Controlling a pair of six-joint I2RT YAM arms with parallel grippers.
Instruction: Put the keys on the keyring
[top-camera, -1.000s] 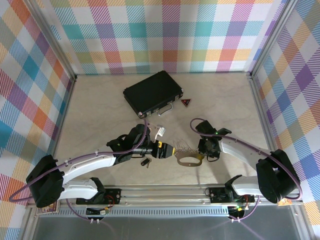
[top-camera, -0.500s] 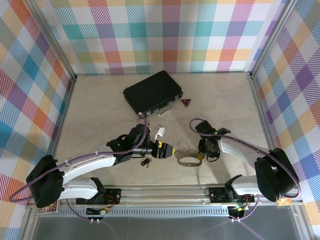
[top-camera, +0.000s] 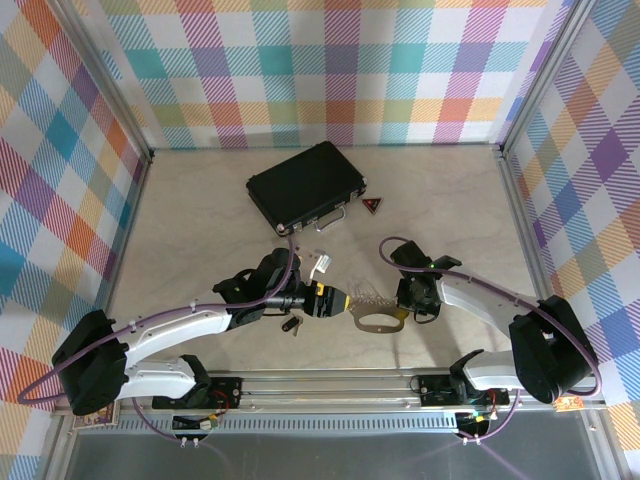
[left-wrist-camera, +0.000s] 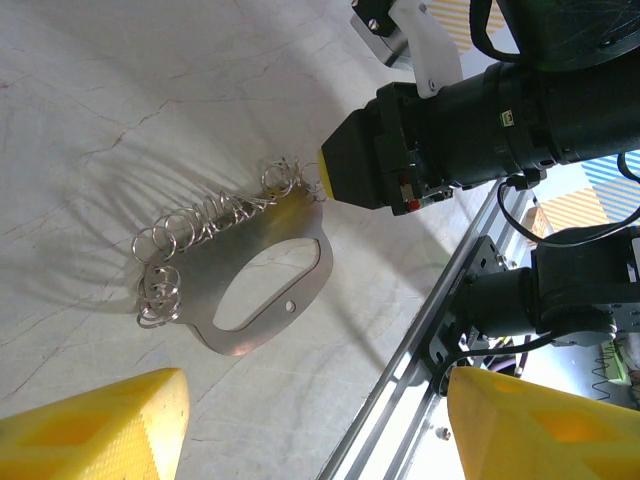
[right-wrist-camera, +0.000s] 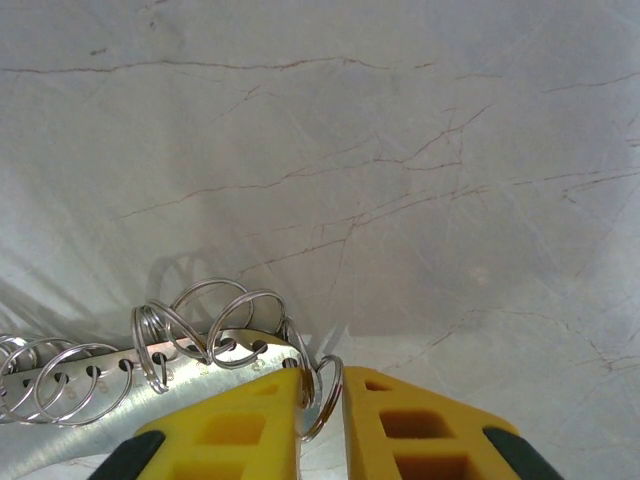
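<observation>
The keyring (top-camera: 380, 321) lies flat on the marble table (top-camera: 200, 230), at about 5 o'clock from the table's middle and close to the near edge, where a metal rail (top-camera: 330, 382) runs. Its row of small wire rings sits along the side at 12 o'clock in the top view.

The right gripper (right-wrist-camera: 322, 395) reaches the keyring's end at 3 o'clock. Its yellow fingers (right-wrist-camera: 400, 425) are pressed nearly together, pinching one wire ring at that corner of the plate (right-wrist-camera: 190, 375).

The left gripper (left-wrist-camera: 318, 400) stands at the end at 9 o'clock with its fingers (left-wrist-camera: 100, 430) spread wide and nothing between them. The keyring (left-wrist-camera: 240, 243) lies on the table ahead of them, not touching.

A dark-headed key (top-camera: 291, 325) rests on the table at 7 o'clock from the left gripper (top-camera: 345, 303), just beside that arm's wrist.

The black case (top-camera: 305, 185) sits at 12 o'clock, well apart, with the red-and-black triangle (top-camera: 373, 205) just beside its corner at 4 o'clock. Bare tabletop stretches toward 9 o'clock and 2 o'clock, up to the plaid walls (top-camera: 330, 70).
</observation>
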